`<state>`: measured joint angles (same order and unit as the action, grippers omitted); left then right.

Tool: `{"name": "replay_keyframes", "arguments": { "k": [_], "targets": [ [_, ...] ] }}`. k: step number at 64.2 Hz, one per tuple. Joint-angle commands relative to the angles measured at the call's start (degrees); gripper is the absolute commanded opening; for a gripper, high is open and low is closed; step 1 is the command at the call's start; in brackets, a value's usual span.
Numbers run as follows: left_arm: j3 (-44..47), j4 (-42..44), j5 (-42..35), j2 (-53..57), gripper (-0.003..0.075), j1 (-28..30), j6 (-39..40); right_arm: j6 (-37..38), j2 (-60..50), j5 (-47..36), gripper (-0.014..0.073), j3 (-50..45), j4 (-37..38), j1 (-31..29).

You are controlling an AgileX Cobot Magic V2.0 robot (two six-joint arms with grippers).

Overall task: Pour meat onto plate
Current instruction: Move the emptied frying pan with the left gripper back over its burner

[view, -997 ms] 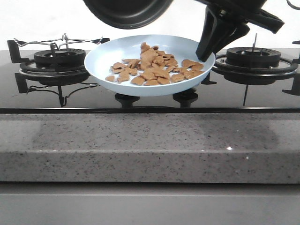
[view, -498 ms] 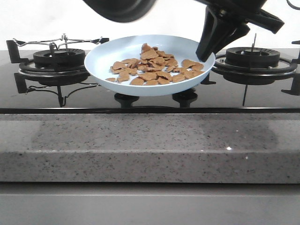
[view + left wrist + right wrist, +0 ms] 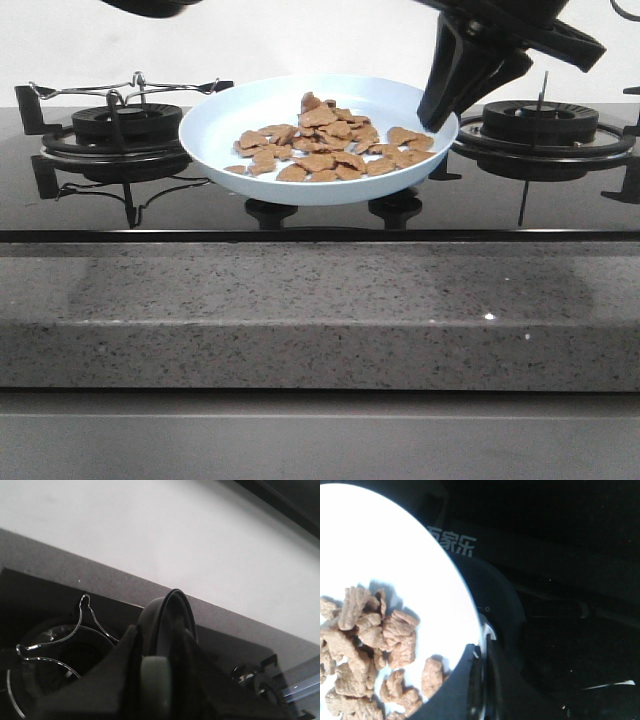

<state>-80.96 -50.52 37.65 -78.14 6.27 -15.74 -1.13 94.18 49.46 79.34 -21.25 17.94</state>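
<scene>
Meat (image 3: 325, 145) is lying on the plate (image 3: 215, 125), which the right gripper (image 3: 440, 112) is clamping by its rim above the stove (image 3: 320, 205); left gripper (image 3: 157, 680) is gripping a dark handle (image 3: 167, 625)

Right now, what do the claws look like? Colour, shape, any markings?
Right claw: matte black, angular, wedge-shaped fingers tapering toward the tips. Left claw: black body with a grey-green rounded part at the centre. No cables or markings visible on either.
</scene>
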Motion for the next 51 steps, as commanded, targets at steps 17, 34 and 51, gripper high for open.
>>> {"name": "replay_keyframes", "arguments": {
  "k": [17, 34, 51],
  "targets": [
    [0.3, -30.41, 4.59, -12.25, -0.002, 10.81, -8.83, -0.3, -2.36, -1.91, -0.0068, 1.55, -1.64, -0.15],
    [0.3, -42.03, 12.44, -21.01, -0.002, 10.81, -12.86, -0.3, -2.36, -1.91, -0.0068, 1.55, -1.64, -0.15],
    [0.3, -41.16, 9.32, -21.51, -0.002, 10.81, -12.86, -0.3, -2.36, -1.91, -0.0068, 1.55, -1.64, -0.15]
  ]
}}
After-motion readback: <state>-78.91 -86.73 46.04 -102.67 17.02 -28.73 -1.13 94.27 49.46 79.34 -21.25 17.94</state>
